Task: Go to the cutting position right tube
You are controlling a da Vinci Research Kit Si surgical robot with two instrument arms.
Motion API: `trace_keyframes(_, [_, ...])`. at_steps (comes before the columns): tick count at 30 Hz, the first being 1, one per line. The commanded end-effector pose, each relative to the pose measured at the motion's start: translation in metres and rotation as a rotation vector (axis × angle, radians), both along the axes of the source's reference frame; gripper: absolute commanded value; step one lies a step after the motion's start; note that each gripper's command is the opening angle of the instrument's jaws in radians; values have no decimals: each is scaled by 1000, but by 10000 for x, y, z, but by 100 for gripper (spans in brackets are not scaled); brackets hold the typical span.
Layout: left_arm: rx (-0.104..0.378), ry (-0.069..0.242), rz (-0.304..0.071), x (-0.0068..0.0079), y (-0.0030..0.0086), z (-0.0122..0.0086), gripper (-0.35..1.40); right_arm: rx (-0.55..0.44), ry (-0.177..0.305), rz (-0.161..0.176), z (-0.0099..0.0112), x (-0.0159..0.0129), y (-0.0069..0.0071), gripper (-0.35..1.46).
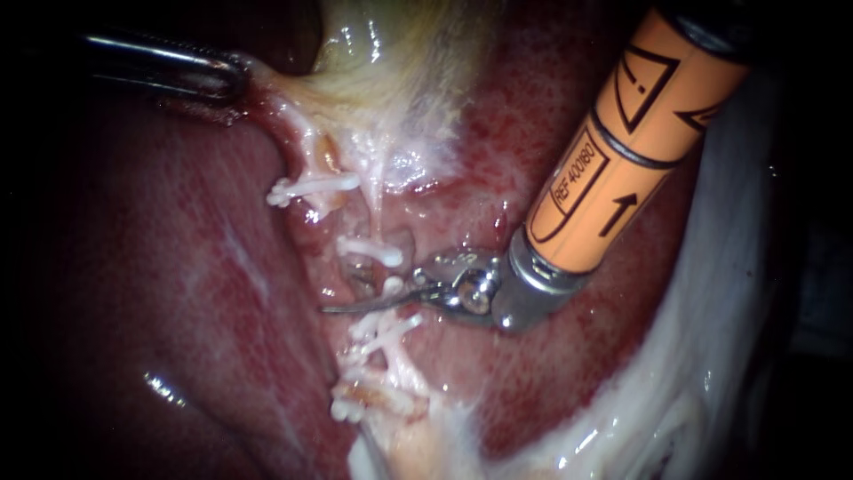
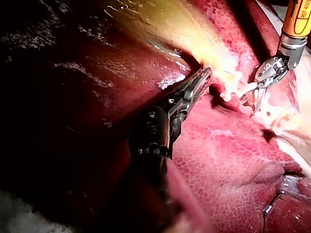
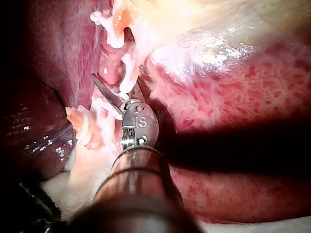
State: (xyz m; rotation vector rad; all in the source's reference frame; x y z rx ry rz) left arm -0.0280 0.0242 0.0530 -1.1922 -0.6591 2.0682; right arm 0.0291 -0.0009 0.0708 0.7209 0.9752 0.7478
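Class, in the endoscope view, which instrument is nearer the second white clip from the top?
Right. The right instrument reaches just below the clip, close beside it; the left instrument grips tissue far above and left of it.

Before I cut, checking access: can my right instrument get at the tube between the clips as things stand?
Probably yes: the right instrument, blades open, lies right at the tube between the white clips; nothing crosses in front, and the left instrument grips the gallbladder well clear.
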Motion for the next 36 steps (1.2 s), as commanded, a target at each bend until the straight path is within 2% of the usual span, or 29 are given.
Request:
trace_keyframes(1, [0,-1,0,0,0,0,-35,1,2,-2,-1,-1,1,145])
trace_keyframes(7, [0,-1,1,1,0,-1,-35,20,27,-24,-12,-15,3,145])
trace_keyframes(9, [1,-1,1,1,0,-1,-35,38,50,-54,-19,-24,5,145])
trace_keyframes(10, [1,-1,1,1,0,-1,-35,57,75,-90,-24,-30,6,145])
trace_keyframes(15, [1,-1,1,1,0,-1,-35,71,161,-157,-40,-49,8,145])
trace_keyframes(17, [1,-1,0,1,0,-1,-35,74,201,-184,-42,-50,6,145])
trace_keyframes(24, [1,-1,1,1,0,-2,-35,90,264,-275,-38,-47,-2,145])
trace_keyframes(29, [1,-1,1,1,0,-2,-35,126,301,-322,-41,-48,9,145])
trace_keyframes(36, [1,-1,0,1,0,-2,-35,239,330,-367,-41,-55,26,145])
